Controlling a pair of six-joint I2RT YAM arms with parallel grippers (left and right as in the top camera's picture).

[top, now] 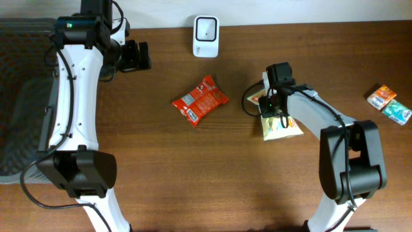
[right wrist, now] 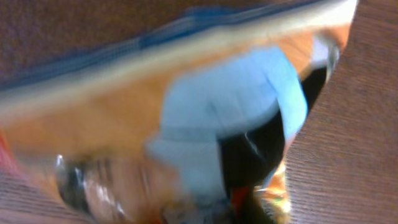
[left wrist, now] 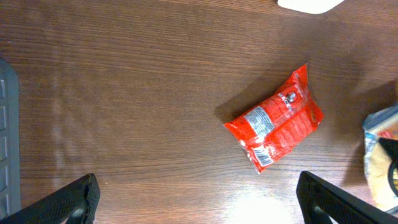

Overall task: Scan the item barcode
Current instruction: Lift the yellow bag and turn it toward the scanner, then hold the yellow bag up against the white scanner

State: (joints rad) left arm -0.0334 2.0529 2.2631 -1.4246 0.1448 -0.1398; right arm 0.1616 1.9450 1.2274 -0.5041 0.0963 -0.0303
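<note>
Taking the far edge of the overhead view as 12 o'clock, I recorded the following.

The left tool [top: 138, 56] hung over the bench [top: 193, 187] towards 10 o'clock. Its jaws were spread wide and held nothing. Its wrist camera showed both fingertips [left wrist: 71, 200] far apart at the bottom corners of the view, with bare wood between them.

The right tool [top: 269, 103] sat at about 3 o'clock from the bench centre, at the 11 o'clock end of a pale yellow snack bag [top: 283, 127]. The bag was held up off the bench, its length running from 11 o'clock to 5 o'clock. In the right wrist view the bag [right wrist: 186, 124] filled the picture, blurred and very close. The jaws were gripping it.

The white scanner [top: 206, 28] stood at 12 o'clock, well apart from the bag.

A red packet [top: 200, 99] lay near the centre, at 9 o'clock from the bag, touched by nothing. An orange packet [top: 382, 96] and a teal packet [top: 397, 111] lay just beside each other at the 3 o'clock edge. A grey tray [top: 19, 116] occupied the 9 o'clock edge.
</note>
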